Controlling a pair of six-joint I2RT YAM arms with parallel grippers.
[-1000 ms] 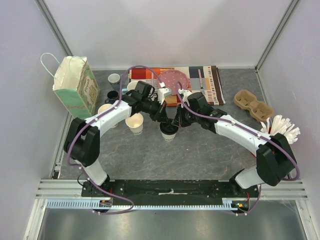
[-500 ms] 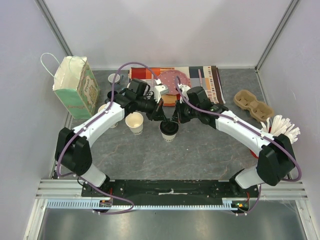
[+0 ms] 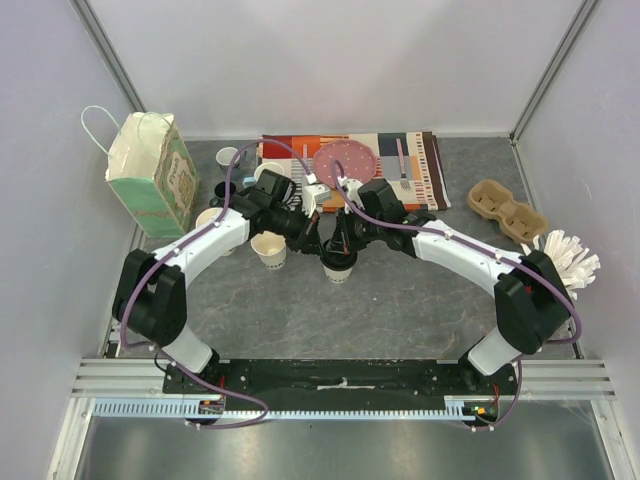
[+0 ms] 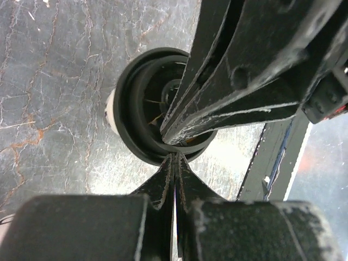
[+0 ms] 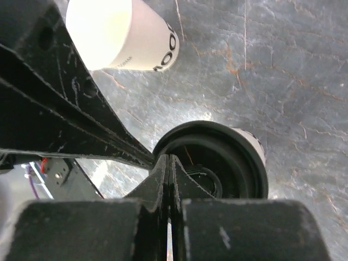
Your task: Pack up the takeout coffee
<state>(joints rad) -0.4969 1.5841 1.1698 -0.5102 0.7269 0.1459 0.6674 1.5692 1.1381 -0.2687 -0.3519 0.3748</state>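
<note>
Both grippers have their fingers pressed together, pinching nothing. The left gripper (image 4: 174, 159) and the right gripper (image 5: 168, 160) have their tips at the same side of the rim of the black lid (image 4: 133, 109). The lid sits on one cup (image 3: 338, 272) in the middle of the table (image 3: 400, 300), and the second cup (image 5: 122, 32) stands open just beside it, on the left arm's side.

From above, the left gripper (image 3: 322, 243) and right gripper (image 3: 346, 240) covered much of the lidded cup (image 3: 338, 272). In the left wrist view, the right gripper's fingers (image 4: 228, 76) hid the 3 o'clock side of the lid (image 4: 140, 109). Only a sliver of cup wall showed at 9 o'clock. In the right wrist view, the open cup (image 5: 130, 38) was cut off at 12 o'clock, its printed mark only partly visible.
</note>
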